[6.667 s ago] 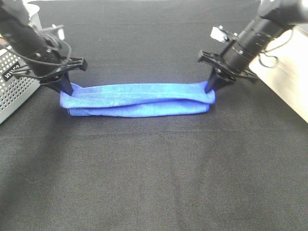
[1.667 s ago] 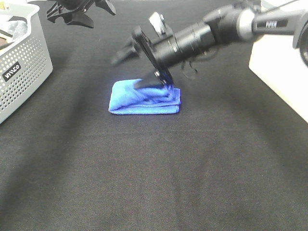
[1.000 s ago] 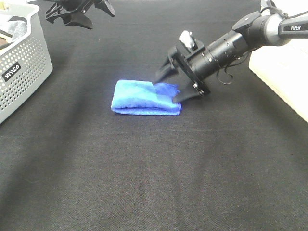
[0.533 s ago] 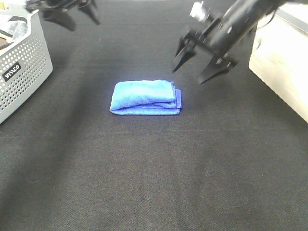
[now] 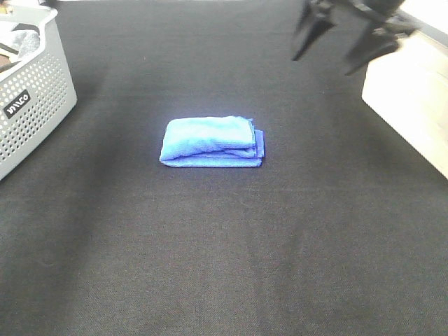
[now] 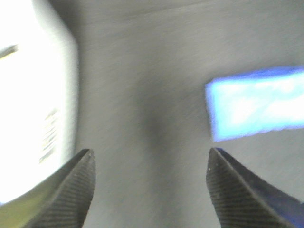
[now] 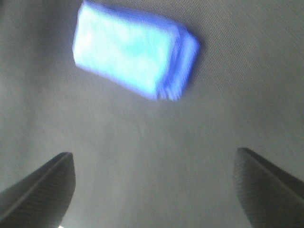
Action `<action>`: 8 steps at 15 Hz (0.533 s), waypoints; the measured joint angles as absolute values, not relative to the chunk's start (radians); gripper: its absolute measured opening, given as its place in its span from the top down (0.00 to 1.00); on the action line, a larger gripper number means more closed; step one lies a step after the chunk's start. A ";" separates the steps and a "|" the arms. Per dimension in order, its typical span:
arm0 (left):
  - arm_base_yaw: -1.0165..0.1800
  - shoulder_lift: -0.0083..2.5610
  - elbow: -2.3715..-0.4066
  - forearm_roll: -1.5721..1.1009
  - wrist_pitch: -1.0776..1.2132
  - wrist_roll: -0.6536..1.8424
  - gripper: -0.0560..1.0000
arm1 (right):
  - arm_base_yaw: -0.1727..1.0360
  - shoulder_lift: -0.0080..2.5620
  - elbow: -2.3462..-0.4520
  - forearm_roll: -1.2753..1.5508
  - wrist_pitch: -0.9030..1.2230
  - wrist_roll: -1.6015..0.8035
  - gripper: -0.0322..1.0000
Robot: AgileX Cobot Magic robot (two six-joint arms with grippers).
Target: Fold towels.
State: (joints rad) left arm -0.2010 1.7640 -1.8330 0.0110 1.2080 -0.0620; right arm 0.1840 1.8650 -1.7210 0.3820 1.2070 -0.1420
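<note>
black cloth (image 5: 224, 245) covers your table; from above, the folded towel (image 5: 210, 142) lies mid-table, basket (image 5: 31, 98) far left, right gripper (image 5: 346, 35) spread wide, raised. your left wrist alone shows the left gripper (image 6: 149, 187) spread, empty. right wrist: towel blurred.

The bench (image 5: 231, 266) is covered in plain black cloth. Sitting on it near the middle is the blue towel (image 5: 211, 142), folded into a small thick rectangle with its layered edges to the right. A grey perforated basket (image 5: 31, 91) sits at the left edge, well apart.
</note>
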 joint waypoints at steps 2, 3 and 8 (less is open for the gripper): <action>-0.201 1.594 -1.637 0.015 1.210 -0.062 0.34 | 0.184 1.724 -1.589 0.330 1.208 -0.123 0.15; -0.201 1.492 -1.531 0.015 1.212 -0.062 0.34 | 0.184 1.644 -1.513 0.309 1.208 -0.118 0.15; -0.201 1.090 -1.194 0.018 1.217 -0.062 0.34 | 0.184 1.309 -1.221 0.269 1.209 -0.116 0.15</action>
